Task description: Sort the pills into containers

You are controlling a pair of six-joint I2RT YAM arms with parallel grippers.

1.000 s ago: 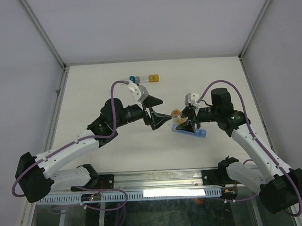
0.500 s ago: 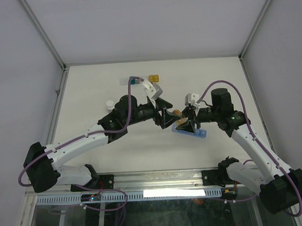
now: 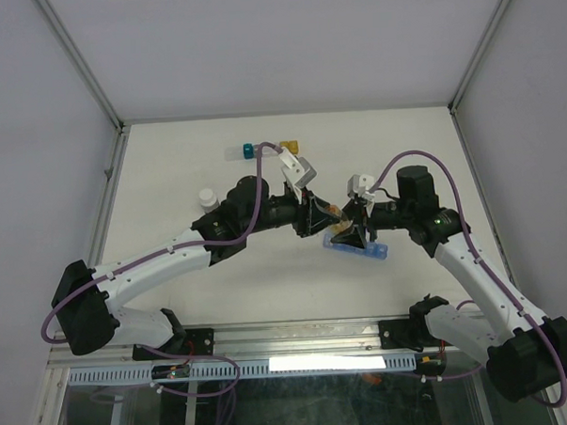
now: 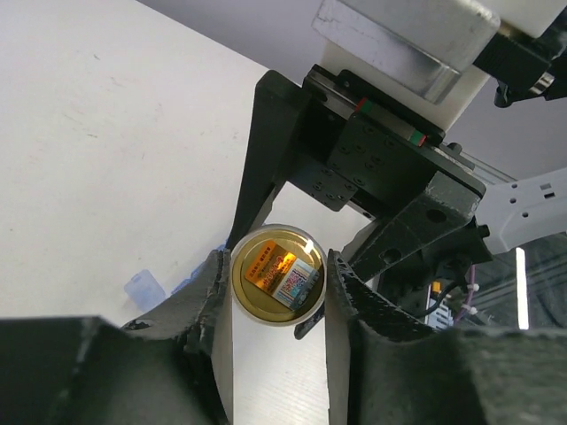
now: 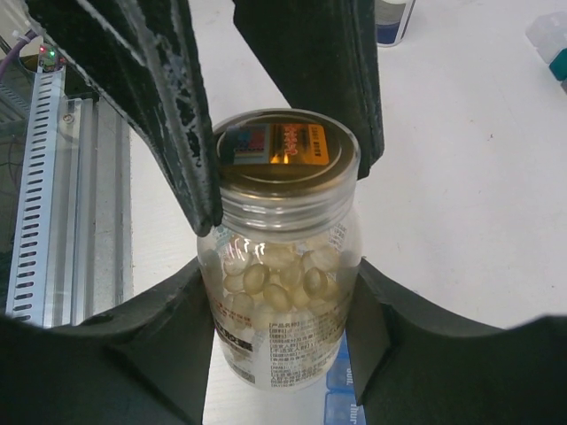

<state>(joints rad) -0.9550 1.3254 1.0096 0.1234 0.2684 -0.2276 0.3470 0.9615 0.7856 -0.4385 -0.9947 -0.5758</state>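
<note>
Clear plastic pill bottle (image 5: 283, 257) is pinched at body by right claw (image 5: 279, 310), at neck by left claw (image 4: 277, 288); long axis tilted, gold-lidded mouth twd left arm

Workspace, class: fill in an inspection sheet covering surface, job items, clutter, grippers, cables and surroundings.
Surface: white table, no spill seen.
Job's things: pill bottle, gold lid on, pills inside, held over the blue pill organiser; white bottle stands on the table to the left.
Clutter: teal and yellow cubes at the far side.
Grippers: left gripper shut on the bottle's neck; right gripper shut on its body.
Cables: purple cable looped along each arm.
Surroundings: grey walls, metal frame.
</note>
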